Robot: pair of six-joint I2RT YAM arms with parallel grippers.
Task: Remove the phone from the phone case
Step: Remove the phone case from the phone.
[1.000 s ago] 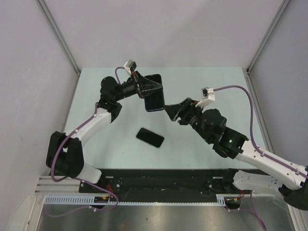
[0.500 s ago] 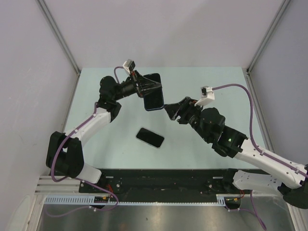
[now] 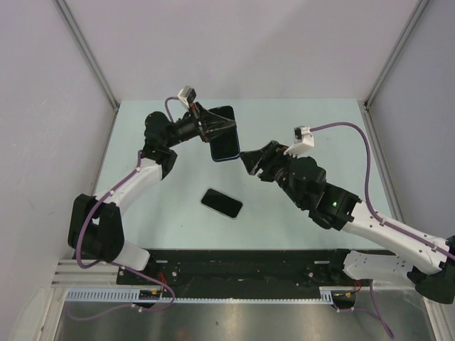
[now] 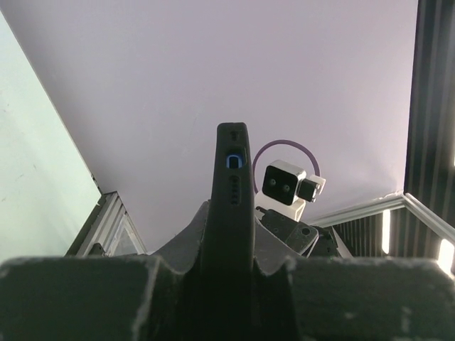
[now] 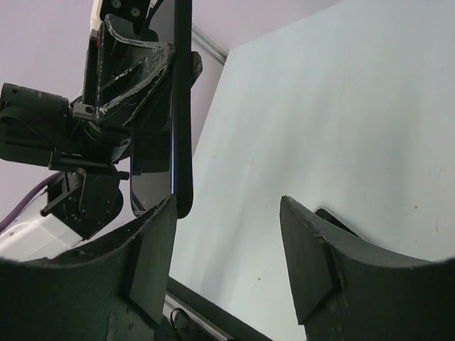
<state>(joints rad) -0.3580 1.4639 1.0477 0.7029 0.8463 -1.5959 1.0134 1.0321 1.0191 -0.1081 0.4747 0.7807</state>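
Table: pale green, both arms reach over its middle. Left gripper is pinched on the case and holds it off the table, toward the far edge. The case stands edge-on between the left fingers. Can't tell if it's empty. Right gripper is spread, nothing between the jaws, with one finger just beside the case's lower end. Contact unclear. Phone lies flat on the table, near the near edge, well apart from both grippers.
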